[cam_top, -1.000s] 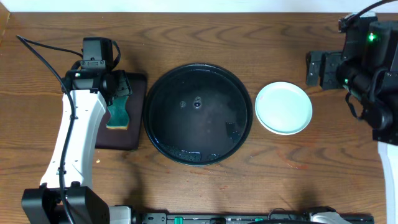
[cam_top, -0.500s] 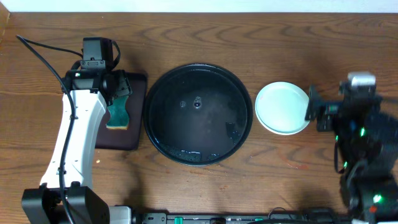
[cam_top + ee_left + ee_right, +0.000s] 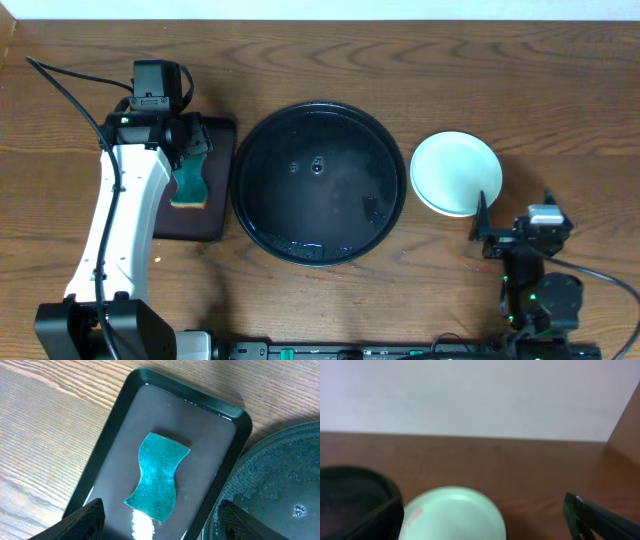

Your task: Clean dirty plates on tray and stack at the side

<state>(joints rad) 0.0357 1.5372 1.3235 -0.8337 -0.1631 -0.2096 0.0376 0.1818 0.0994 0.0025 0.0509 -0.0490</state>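
A mint-blue plate lies on the table right of the large black round tray, which holds no plates. In the right wrist view the plate shows a faint red streak near its left rim. I cannot tell whether other plates lie under it, and no pale yellow plate shows. My right gripper is low at the front right, just short of the plate, open and empty. My left gripper is open and empty above a teal sponge.
The sponge lies on a dark brown rectangular tray left of the black tray. The black tray's rim shows in the left wrist view and in the right wrist view.
My right arm has swung from the back right corner down to the front right and now sits low in front of the plate. The left arm and the plate have not moved.
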